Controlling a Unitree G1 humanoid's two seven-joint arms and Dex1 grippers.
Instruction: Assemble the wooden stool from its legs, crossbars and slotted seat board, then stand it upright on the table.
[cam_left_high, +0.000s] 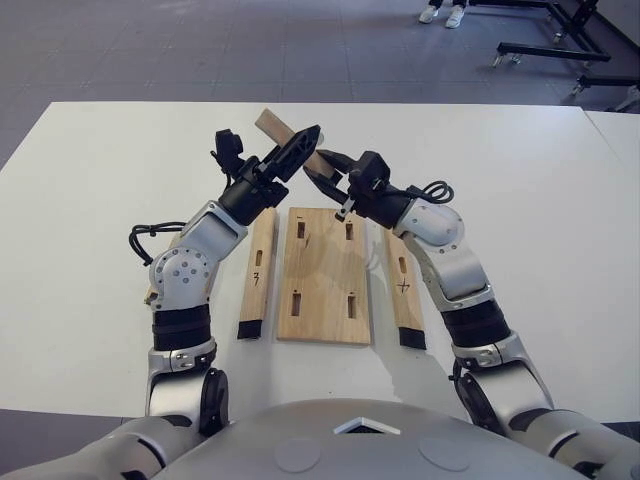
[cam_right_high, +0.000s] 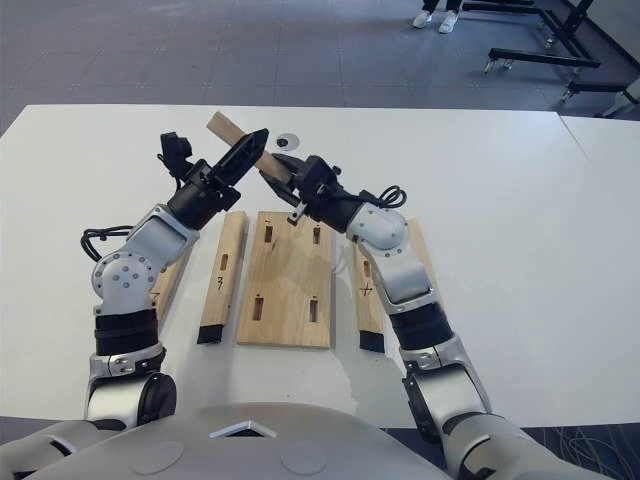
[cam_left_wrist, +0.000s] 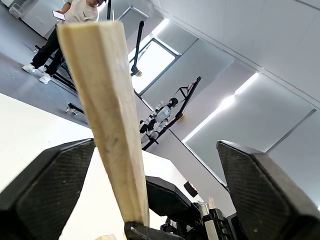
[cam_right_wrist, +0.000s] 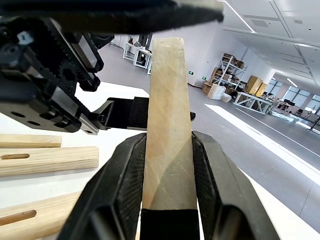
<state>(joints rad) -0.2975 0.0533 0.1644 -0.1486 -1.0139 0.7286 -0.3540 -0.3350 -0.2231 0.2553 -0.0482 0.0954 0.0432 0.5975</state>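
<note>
My right hand (cam_left_high: 326, 170) clamps what may be a leg (cam_left_high: 272, 126), left hand (cam_left_high: 300, 150) wide open around it; mid-frame, seat board (cam_left_high: 325, 285) and legs (cam_left_high: 258, 275) lie unassembled.

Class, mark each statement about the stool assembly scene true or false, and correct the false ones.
1. The slotted seat board lies flat on the table. True.
2. The right gripper is shut on a wooden bar held above the table. True.
3. The left gripper clamps the bar tightly. False: it is open, with a finger on either side of the bar.
4. The seat board has two slots. False: it has four.
5. Legs are already fitted into the seat board. False: the left leg and the right leg lie flat on the table, one on each side of it.
</note>
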